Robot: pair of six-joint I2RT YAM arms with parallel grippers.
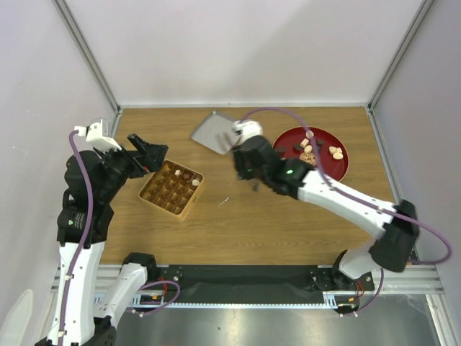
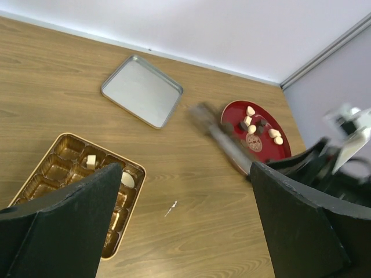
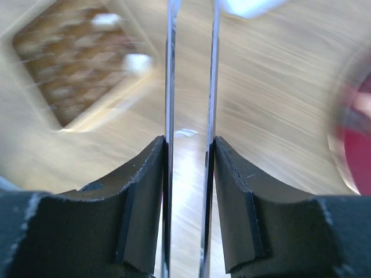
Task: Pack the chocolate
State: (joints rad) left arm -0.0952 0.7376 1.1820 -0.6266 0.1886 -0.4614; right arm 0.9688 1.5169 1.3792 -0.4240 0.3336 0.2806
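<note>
Right wrist view is showing the right gripper (image 3: 190, 145) clamping the tongs (image 3: 170, 69), likely for ferrying chocolate (image 1: 336, 152) from the plate (image 1: 342, 170) at mid-right to the box (image 1: 171, 189), while the left gripper (image 1: 149, 150) is hovering spread apart at the box's edge, probably to steady it.

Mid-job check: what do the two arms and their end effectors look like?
The left arm and right arm both have white link shells and black joint housings. A purple cable trails along the left one, a second cable along the right, where a small green light glows. The left end effector and right end effector have matte black, wedge-shaped fingers.
</note>
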